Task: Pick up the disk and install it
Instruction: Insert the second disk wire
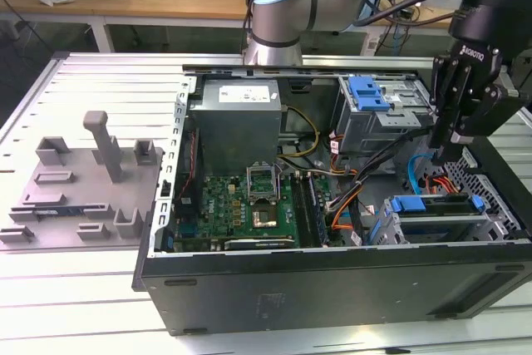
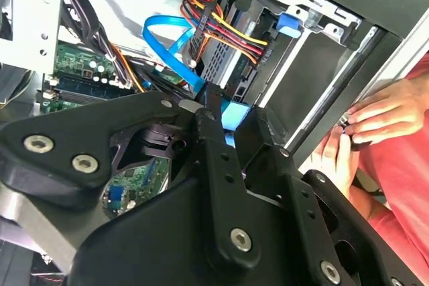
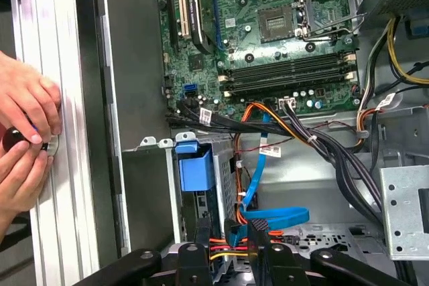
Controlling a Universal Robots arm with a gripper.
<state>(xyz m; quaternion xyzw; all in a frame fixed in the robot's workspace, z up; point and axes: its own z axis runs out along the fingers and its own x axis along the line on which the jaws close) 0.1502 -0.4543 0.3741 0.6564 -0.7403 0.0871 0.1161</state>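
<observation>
The disk (image 1: 428, 205) lies in the drive cage at the case's front corner, on the exterior view's right, its blue carrier facing up. My gripper (image 1: 440, 155) hangs just above it, fingers pointing down. In the first wrist view the gripper (image 3: 230, 242) is open, with cables showing in the gap, and the disk's blue carrier tab (image 3: 196, 169) stands beyond the fingertips. The second wrist view shows the gripper (image 2: 234, 125) with the blue carrier (image 2: 234, 113) between and behind its fingers, which hold nothing.
A grey power supply (image 1: 237, 122), the green motherboard (image 1: 249, 201) and a blue latch (image 1: 368, 93) on the upper cage fill the case. A blue flat cable (image 3: 268, 218) loops close to the fingers. A person's hands (image 3: 27, 118) work outside the case wall. A grey fixture (image 1: 83, 180) lies on the exterior view's left.
</observation>
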